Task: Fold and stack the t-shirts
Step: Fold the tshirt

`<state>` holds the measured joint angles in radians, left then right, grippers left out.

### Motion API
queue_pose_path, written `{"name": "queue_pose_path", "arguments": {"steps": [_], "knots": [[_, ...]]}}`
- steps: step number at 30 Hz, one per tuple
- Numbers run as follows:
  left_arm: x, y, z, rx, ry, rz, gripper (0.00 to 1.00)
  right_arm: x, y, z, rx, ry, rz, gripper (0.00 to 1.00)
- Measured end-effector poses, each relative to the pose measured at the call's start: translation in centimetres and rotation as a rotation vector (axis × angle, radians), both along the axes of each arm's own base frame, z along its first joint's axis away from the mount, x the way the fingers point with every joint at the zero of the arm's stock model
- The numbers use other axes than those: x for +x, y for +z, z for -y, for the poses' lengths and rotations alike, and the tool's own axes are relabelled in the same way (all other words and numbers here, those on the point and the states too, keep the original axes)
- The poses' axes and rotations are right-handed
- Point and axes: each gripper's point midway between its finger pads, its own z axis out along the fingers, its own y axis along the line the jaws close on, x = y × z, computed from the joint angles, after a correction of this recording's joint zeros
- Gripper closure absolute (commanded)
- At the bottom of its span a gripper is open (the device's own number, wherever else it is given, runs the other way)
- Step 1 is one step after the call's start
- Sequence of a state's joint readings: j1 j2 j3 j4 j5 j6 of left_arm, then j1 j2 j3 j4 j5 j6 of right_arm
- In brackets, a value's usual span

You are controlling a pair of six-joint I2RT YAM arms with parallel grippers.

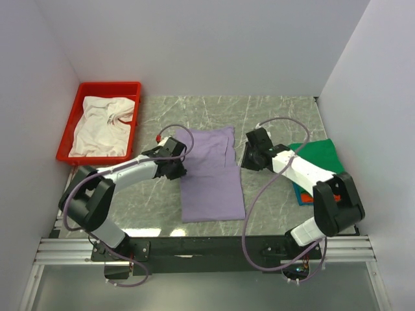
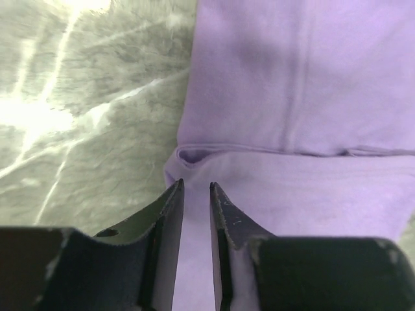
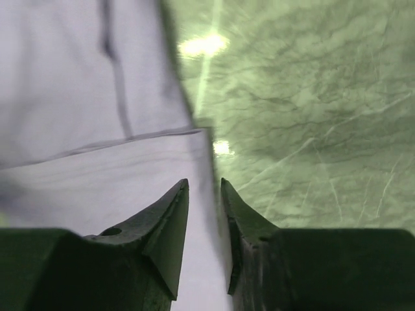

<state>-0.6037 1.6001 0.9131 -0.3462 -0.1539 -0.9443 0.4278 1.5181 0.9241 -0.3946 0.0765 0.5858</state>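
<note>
The lavender t-shirt (image 1: 211,184) lies flat in the middle of the table (image 1: 279,116), folded into 1 long rectangle running away from the arm bases. The left hand (image 1: 174,170) sits low at the shirt's left edge, about halfway along it. In its wrist view the 2 fingers stand a narrow gap apart over a small rolled fold at the cloth's border, with purple cloth showing in the gap. I cannot tell whether they pinch the cloth or only hover on it. The right hand (image 1: 249,157) is at the opposite, right edge of the same shirt. Its fingers are also only slightly parted and the cloth edge runs into the gap between them, so a grip cannot be told there either.

The white t-shirt (image 1: 100,126) lies crumpled in the red tray (image 1: 109,85) at the far left corner. The green t-shirt (image 1: 322,155) lies folded at the right side, partly under the right arm, with what looks like orange and blue cloth peeking out beneath its near edge
</note>
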Motion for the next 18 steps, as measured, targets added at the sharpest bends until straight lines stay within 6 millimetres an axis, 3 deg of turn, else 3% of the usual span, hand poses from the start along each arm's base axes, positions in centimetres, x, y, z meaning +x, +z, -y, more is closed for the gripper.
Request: {"name": "queue_pose_path", "arguments": {"steps": [5, 8, 12, 18], "knots": [[-0.2, 2.7, -0.2, -0.032, -0.006, 0.041, 0.71, -0.1, 3.1, -0.9, 0.075, 0.020, 0.071, 0.74], [-0.5, 4.1, 0.1, -0.075, -0.020, 0.067, 0.71, -1.0, 3.6, -1.6, 0.114, 0.041, 0.082, 0.74], [-3.2, 4.4, -0.2, -0.131, -0.056, 0.052, 0.68, -4.4, 2.7, -2.5, 0.161, 0.093, 0.055, 0.71], [-8.9, 2.1, -1.7, -0.186, -0.108, -0.045, 0.57, -10.7, 1.7, -2.1, 0.261, 0.142, 0.025, 0.63]]}}
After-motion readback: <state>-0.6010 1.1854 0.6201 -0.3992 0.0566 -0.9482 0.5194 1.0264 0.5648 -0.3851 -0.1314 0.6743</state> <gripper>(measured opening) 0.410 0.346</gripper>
